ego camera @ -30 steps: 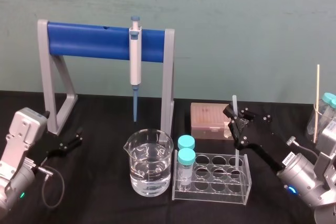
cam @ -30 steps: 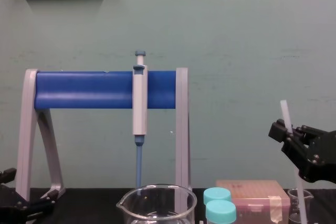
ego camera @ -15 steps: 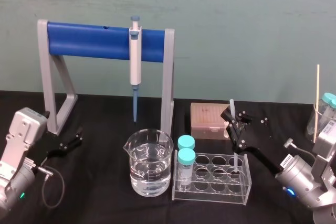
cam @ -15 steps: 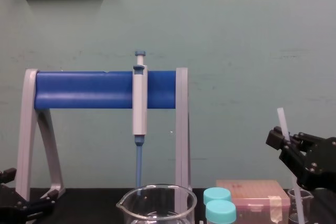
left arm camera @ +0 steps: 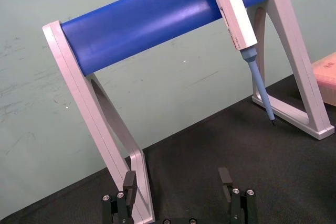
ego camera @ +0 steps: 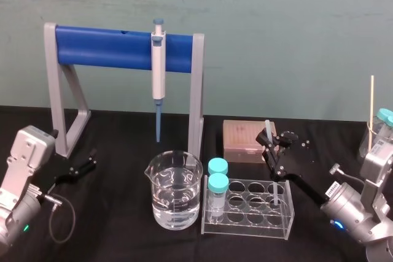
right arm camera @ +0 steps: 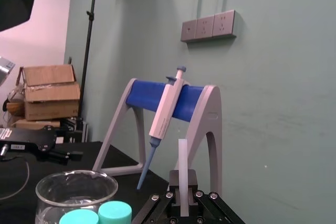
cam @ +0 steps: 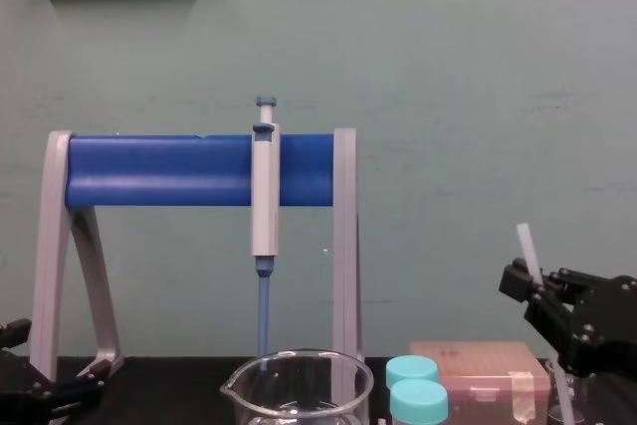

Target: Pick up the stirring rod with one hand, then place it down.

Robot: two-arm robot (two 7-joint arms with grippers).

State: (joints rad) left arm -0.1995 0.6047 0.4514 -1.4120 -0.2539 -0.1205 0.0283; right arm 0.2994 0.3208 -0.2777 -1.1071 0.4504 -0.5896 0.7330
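Stirring rod — upright in right tool

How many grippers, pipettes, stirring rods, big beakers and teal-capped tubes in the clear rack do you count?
Stirring rod: 1
Grippers: 2, the left gripper near the stand, the right gripper holding the stirring rod
Pipette: 1
Big beaker: 1
Teal-capped tubes in the rack: 2
Total: 7

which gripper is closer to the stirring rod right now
Right. The right gripper is shut on the rod, holding it nearly upright by the rack. The left gripper sits open far across the table, by the stand's left leg.
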